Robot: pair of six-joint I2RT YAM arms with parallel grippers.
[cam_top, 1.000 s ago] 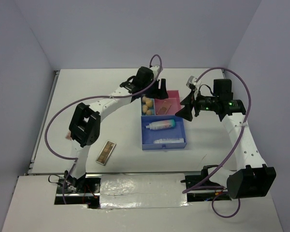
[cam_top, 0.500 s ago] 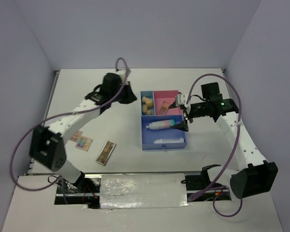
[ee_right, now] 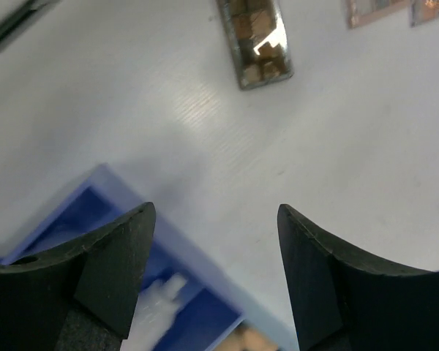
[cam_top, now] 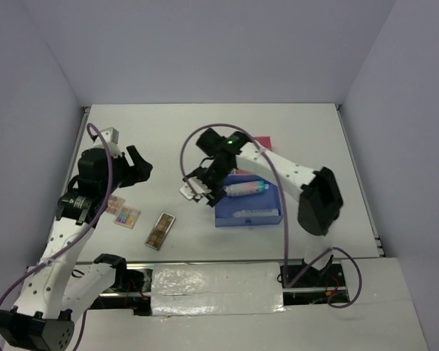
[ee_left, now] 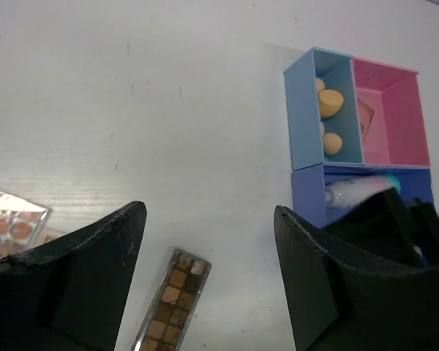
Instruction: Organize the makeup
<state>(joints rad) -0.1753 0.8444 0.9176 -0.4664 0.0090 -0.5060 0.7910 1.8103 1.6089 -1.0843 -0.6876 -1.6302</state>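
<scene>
Plain lavender walls enclose a white table.

The left gripper has swung back from the tray to the table's left side, uncovering the multicolour palette. The right gripper has crossed to the tray's left edge.

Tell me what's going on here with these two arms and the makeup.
Two arms are sorting makeup into a tray. Sponges, a bottle and a tube already lie in it. A brown palette and multicolour palettes lie on the table left of it. The left fingers and right fingers are open and empty, the right ones just off the tray's left edge.
</scene>
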